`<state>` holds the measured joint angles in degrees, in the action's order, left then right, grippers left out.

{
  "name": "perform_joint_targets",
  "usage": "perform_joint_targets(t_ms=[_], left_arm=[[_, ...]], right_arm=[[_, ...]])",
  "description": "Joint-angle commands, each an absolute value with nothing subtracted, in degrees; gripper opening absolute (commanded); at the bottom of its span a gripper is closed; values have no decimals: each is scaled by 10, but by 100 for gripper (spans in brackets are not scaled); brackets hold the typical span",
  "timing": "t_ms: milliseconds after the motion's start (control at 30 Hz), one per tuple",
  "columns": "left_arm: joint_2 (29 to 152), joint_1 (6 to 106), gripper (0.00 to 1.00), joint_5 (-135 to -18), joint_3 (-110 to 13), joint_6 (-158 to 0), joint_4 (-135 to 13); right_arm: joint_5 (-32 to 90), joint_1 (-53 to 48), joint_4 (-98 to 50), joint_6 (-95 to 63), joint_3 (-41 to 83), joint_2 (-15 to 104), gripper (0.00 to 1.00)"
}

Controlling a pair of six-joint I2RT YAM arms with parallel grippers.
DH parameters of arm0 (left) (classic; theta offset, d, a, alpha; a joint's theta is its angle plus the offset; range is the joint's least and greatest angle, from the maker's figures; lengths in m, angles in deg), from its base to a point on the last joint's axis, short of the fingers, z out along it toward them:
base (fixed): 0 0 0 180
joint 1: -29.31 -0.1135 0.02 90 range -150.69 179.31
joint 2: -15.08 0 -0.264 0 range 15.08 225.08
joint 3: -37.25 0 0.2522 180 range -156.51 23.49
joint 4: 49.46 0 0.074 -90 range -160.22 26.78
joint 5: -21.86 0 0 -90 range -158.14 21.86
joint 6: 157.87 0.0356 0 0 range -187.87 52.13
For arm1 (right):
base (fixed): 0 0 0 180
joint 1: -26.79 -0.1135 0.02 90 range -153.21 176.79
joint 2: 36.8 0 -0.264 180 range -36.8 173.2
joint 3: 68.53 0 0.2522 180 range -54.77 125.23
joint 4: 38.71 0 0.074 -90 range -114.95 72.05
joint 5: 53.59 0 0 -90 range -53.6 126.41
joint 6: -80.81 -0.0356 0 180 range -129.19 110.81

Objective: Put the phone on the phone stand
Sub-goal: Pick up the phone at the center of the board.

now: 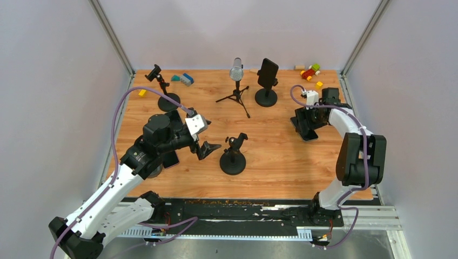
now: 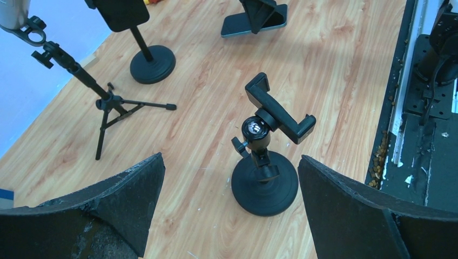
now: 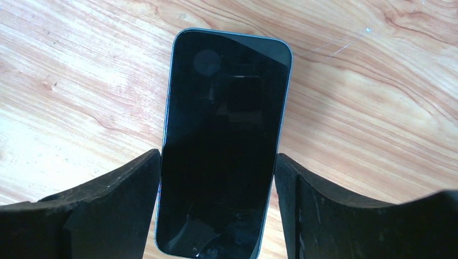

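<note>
The phone, black-screened with a bluish rim, lies flat on the wooden table at the right. My right gripper straddles its lower half, one finger pressed to each long edge. From above, the right gripper covers most of the phone. An empty black phone stand with a round base stands mid-table. My left gripper hovers just left of it, wide open and holding nothing. In the left wrist view the phone stand rises between the spread fingers of the left gripper.
At the back stand a second stand holding a phone, a microphone on a tripod and a third stand at the left. Toy blocks lie in the far right corner, more at the far left.
</note>
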<state>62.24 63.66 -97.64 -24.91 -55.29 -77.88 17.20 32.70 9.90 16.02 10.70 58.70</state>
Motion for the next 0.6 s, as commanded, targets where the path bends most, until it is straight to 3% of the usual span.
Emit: perform_joint_targets(t_ms=[0,567], left_arm=[[617,634,100,-978,-249,-567,-757],[639,633,100,-974,-252,-593,-742]], right_arm=[[165,320,90,159,99,566,26],[103,309,95,166,67,497,16]])
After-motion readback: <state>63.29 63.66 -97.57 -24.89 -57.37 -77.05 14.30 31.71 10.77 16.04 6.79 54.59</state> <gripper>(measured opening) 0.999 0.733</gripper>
